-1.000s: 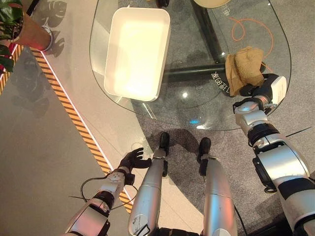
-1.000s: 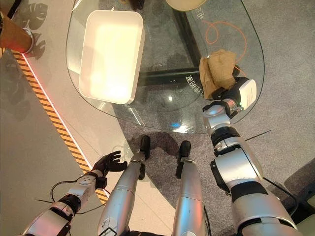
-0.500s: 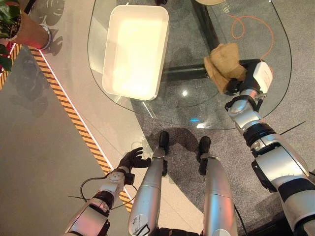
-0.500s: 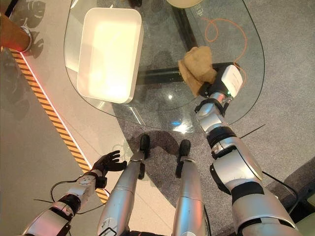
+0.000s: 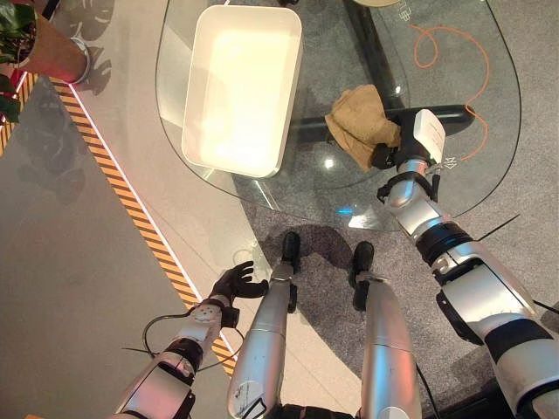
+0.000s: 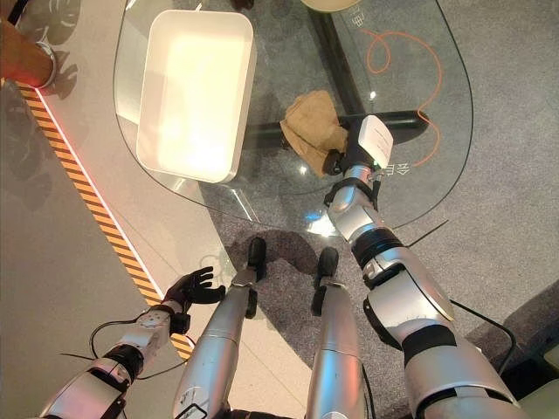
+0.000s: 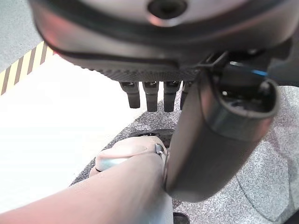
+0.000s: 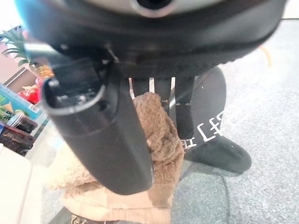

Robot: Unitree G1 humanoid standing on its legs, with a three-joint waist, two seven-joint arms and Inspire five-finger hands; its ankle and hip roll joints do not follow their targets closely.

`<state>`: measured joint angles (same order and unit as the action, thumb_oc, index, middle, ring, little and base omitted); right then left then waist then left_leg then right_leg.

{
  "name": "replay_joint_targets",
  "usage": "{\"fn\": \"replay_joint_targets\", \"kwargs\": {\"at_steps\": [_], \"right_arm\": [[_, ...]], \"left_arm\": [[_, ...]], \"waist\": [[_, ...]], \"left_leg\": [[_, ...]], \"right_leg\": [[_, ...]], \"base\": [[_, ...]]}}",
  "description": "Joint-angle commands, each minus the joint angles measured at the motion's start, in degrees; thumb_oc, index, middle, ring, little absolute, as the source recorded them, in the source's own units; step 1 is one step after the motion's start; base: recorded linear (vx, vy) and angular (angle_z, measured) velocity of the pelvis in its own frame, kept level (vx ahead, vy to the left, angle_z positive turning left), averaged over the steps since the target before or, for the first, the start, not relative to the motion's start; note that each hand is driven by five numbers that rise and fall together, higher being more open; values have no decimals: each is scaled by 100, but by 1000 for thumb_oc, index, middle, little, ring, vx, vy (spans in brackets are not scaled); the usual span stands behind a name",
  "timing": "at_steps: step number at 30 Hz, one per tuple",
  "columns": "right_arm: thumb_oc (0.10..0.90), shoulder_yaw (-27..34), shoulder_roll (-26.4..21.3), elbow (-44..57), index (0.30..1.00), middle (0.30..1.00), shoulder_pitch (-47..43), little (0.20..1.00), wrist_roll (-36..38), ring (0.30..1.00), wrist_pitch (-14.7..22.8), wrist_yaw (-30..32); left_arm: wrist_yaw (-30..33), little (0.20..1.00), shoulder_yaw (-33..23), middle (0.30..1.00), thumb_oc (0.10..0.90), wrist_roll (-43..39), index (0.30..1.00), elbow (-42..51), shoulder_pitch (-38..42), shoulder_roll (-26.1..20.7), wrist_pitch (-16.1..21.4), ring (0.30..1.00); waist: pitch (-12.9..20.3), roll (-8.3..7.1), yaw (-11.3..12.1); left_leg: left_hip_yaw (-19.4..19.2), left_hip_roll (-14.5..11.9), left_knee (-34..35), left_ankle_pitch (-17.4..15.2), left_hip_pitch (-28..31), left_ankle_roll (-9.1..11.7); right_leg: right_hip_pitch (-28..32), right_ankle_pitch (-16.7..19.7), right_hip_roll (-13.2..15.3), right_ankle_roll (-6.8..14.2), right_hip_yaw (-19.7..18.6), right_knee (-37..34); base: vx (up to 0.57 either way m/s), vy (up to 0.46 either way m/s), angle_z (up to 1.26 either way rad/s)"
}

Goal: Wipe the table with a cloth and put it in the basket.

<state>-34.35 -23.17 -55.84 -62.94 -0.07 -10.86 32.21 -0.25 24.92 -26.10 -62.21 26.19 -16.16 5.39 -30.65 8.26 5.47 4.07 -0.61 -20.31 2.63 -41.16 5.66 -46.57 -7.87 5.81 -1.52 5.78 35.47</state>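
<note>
Right hand (image 5: 387, 157) fingers partly buried in cloth (image 5: 360, 126); plant (image 5: 10, 52) cut by frame edge.

robot hand (image 6: 336, 162) on cloth (image 6: 313, 127), glass table (image 6: 437, 148)

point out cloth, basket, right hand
cloth (image 5: 360, 127), left eye view, middle of the bunched brown fabric
basket (image 5: 199, 92), left eye view, its white left wall
right hand (image 8: 103, 135), right wrist view, the thumb against the cloth
</note>
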Motion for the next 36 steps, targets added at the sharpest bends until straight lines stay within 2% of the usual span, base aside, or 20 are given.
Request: {"fn": "replay_joint_targets", "kwargs": {"at_steps": [1,10,24,36], "right_arm": [[100,-544,908,665,300,300,88,200,-344,300,363,-769],[100,-935,1192,1090,300,300,455,200,-920,300,235,-1353],[100,-1148,1240,1151,300,300,563,200,-1049,300,386,-1571],[100,-1140,1210,1125,300,300,578,200,-1156,300,234,-1424]], "left_arm": [[126,900,181,900,800,92,900,-64,-393,157,-174,900],[168,900,131,900,800,131,900,-17,-338,190,-217,900],[166,900,126,900,800,151,900,-43,-269,181,-227,900],[200,900,157,900,800,134,900,-51,-224,205,-266,900]], "waist": [[85,44,71],[85,12,29],[85,3,34],[85,4,12]], "left_leg": [[-492,423,-342,-216,-72,-542],[-516,422,-306,-174,-117,-538],[-523,402,-295,-138,-134,-520],[-518,405,-305,-132,-151,-525]], "right_leg": [[225,386,-4,62,203,-541],[178,442,5,67,210,-612],[154,463,45,81,245,-612],[112,476,39,84,226,-585]], "base": [[0,0,0],[0,0,0],[0,0,0],[0,0,0]]}}
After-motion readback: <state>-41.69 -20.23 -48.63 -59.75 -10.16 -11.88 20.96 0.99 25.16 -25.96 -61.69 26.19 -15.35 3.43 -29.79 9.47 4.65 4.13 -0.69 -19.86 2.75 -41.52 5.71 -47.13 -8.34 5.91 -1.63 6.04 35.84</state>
